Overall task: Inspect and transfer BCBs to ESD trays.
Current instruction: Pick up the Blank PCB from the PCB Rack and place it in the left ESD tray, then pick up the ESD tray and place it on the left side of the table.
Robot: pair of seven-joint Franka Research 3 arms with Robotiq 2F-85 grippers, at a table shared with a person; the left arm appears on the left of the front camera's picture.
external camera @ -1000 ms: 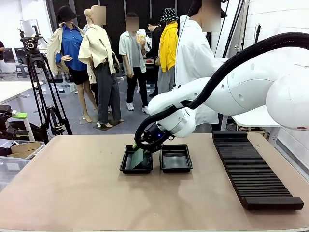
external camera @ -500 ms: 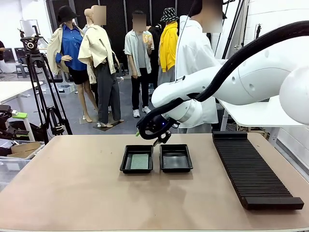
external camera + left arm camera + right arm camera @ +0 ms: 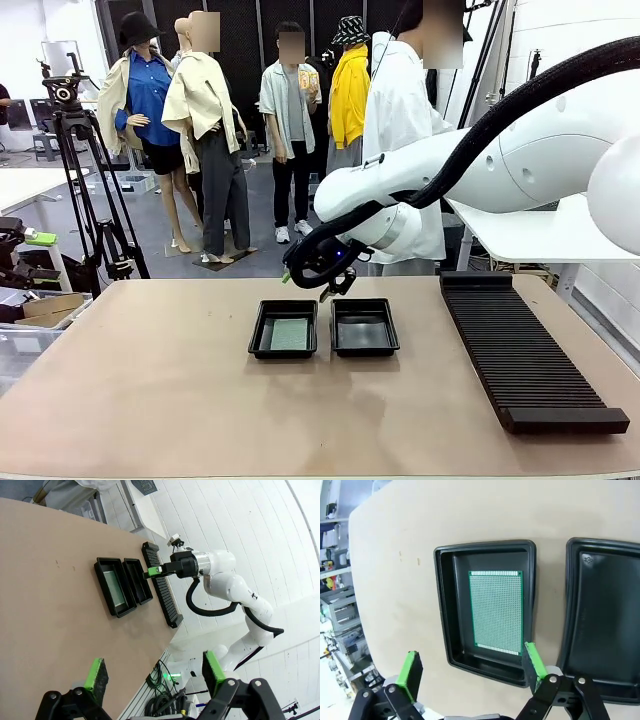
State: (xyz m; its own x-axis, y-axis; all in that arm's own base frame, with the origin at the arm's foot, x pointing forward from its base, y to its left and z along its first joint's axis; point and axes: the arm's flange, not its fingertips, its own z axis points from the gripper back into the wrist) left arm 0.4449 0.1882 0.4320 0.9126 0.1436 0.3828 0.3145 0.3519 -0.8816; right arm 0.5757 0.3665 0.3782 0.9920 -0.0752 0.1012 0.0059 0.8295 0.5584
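A green BCB (image 3: 497, 612) lies flat on the floor of the left ESD tray (image 3: 441, 605), seen from above in the right wrist view. In the front view this board (image 3: 288, 334) rests in the left tray (image 3: 258, 338), and the second tray (image 3: 364, 350) beside it holds nothing. My right gripper (image 3: 322, 288) hovers open above the gap between the trays, with nothing between its green pads (image 3: 533, 661). The left wrist view has my left gripper (image 3: 154, 675) open and empty, high above the table, looking at both trays (image 3: 131, 611) from afar.
A long black ribbed rack (image 3: 525, 350) lies along the right side of the table. A person in a white coat (image 3: 400, 110) stands at the far edge behind the right arm. Bare tabletop (image 3: 150, 390) spreads to the left and front.
The right gripper let go of the board, which went from tilted in the left tray to lying flat. The gripper then rose and opened wide above the trays.
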